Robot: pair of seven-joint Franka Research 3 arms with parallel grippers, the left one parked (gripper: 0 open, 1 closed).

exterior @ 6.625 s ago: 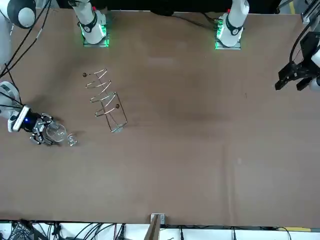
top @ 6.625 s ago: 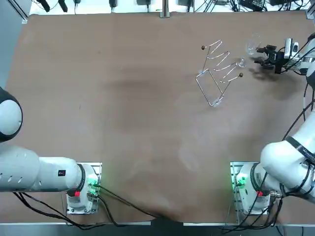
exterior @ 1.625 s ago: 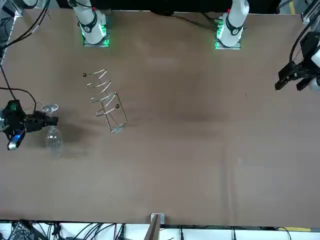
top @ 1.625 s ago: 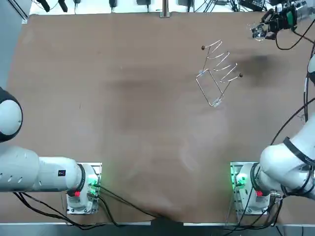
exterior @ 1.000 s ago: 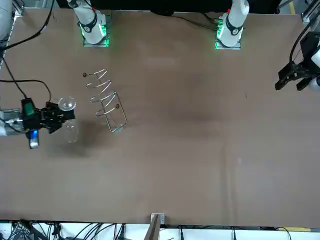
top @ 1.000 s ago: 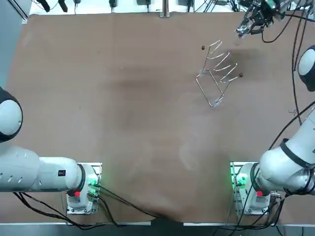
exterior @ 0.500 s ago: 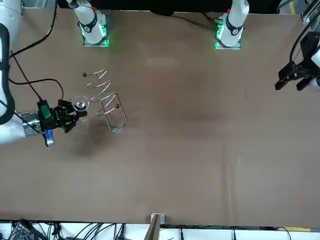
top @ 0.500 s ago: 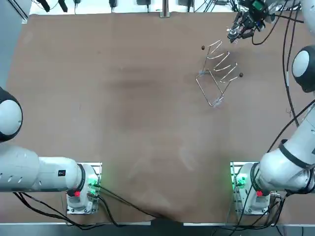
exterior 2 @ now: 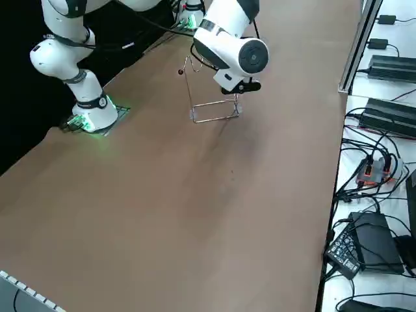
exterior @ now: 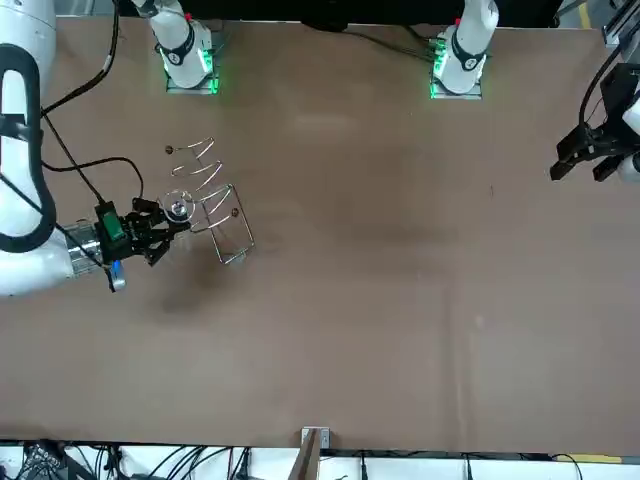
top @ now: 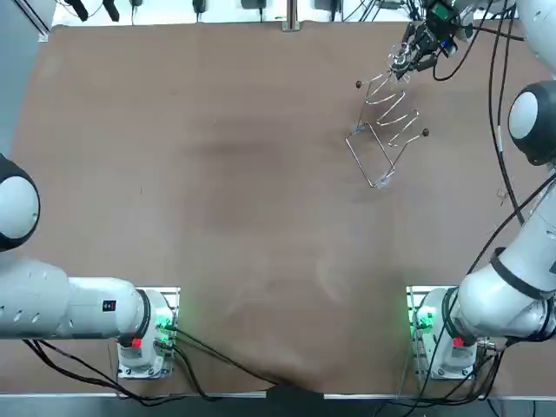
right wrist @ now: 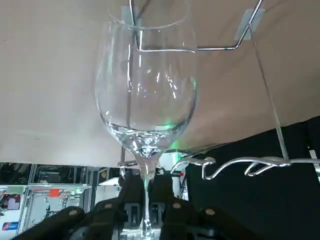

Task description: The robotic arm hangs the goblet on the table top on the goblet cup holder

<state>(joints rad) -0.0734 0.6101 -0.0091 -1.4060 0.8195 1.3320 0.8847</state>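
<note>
Wrist view, R jaws grip goblet [right wrist: 145, 90], at rack [right wrist: 248, 21]

Clear goblet [right wrist: 145, 92], bowl down, stem in right claw [right wrist: 146, 202], at end of wire holder [top: 385, 132]

A brown table [top: 217, 174] adjoins a white ledge [exterior 2: 339, 195] bearing black power bricks [exterior 2: 390, 66] and cables [exterior 2: 369, 170].
</note>
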